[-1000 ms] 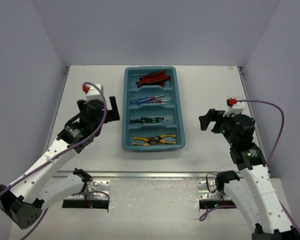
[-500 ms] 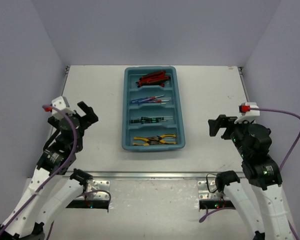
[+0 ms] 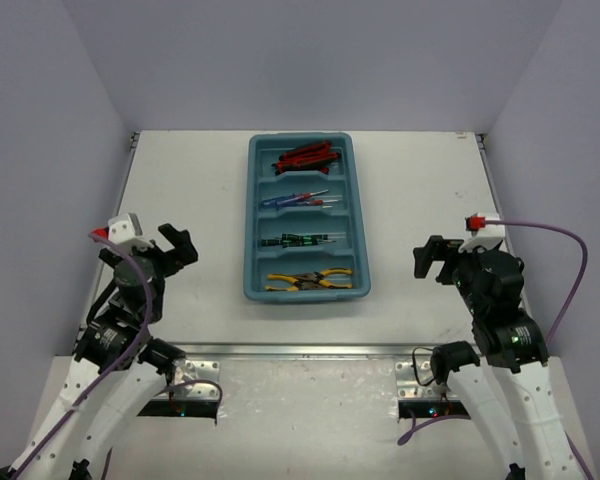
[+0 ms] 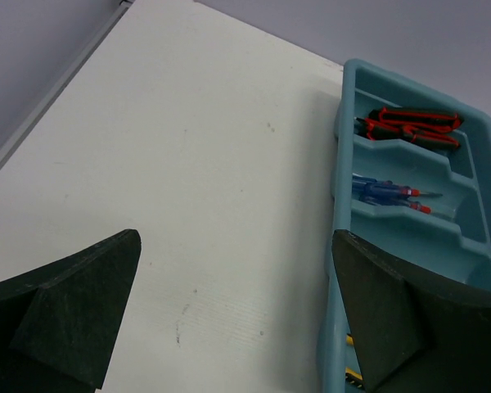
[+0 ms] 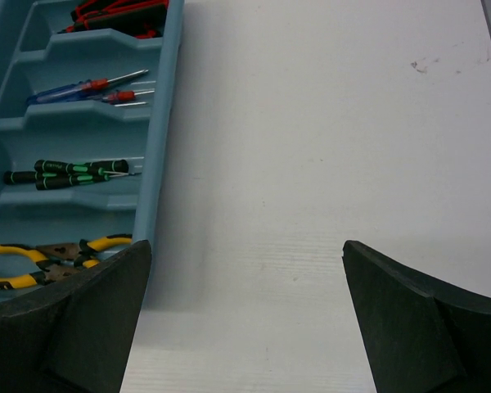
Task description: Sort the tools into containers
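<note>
Checking in from the remote station. Far left of the tray (image 3: pixel 253 215), well apart from it, the left gripper (image 3: pixel 177 246) hangs over bare table (image 3: pixel 420 180), and its wrist cam shows the jaws spread wide with nothing but white tabletop between them. In that cam the tray's left wall sits just off the right-hand finger, no contact that I can see. On to the tray itself, in the middle of the table with its long side running away from the arms. All the tools are inside it, one kind per compartment. The red-black utility knives (image 3: pixel 306 157) are piled in the tray's farthest compartment. The blue and red-handled screwdrivers (image 3: pixel 298 198) are in the next one toward me, then the thin black-green screwdrivers (image 3: pixel 298 239), lying side by side across their slot. The yellow-handled pliers (image 3: pixel 307 281) are in the compartment nearest the arm bases. Nothing looks to be hanging over the tray's rim from the top cam. Right of the tray, again well apart from it, the right gripper (image 3: pixel 432 258) sits over the table facing the tray's near end. Its jaws are wide too, holding nothing, and its wrist cam shows the pliers compartment just past its left finger.
</note>
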`<state>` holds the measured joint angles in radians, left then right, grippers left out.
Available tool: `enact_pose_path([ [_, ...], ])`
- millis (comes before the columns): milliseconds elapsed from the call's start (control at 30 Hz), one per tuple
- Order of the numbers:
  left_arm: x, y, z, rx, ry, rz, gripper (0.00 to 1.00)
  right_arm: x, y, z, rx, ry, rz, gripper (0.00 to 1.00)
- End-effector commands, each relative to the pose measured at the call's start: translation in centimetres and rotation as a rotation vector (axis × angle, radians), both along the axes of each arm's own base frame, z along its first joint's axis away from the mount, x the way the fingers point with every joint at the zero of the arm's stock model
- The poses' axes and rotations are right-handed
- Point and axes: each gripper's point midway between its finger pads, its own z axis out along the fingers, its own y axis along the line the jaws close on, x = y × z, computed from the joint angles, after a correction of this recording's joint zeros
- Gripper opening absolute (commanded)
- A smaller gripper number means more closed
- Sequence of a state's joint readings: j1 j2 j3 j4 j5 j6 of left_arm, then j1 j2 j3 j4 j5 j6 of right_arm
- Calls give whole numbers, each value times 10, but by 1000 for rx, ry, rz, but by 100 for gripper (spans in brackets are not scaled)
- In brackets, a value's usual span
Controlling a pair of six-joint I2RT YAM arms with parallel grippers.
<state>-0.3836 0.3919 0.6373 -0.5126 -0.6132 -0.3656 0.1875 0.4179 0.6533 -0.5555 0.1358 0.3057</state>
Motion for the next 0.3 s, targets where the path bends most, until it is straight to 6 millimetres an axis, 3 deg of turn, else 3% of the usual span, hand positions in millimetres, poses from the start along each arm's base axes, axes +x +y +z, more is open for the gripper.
enact_pose_path([
  [0, 5, -6, 8, -4, -22, -29, 100, 4, 0, 0, 16, -14, -15, 99],
  [267, 2, -5, 9, -11, -48, -35, 100, 4, -8, -9, -13, 12, -52, 99],
])
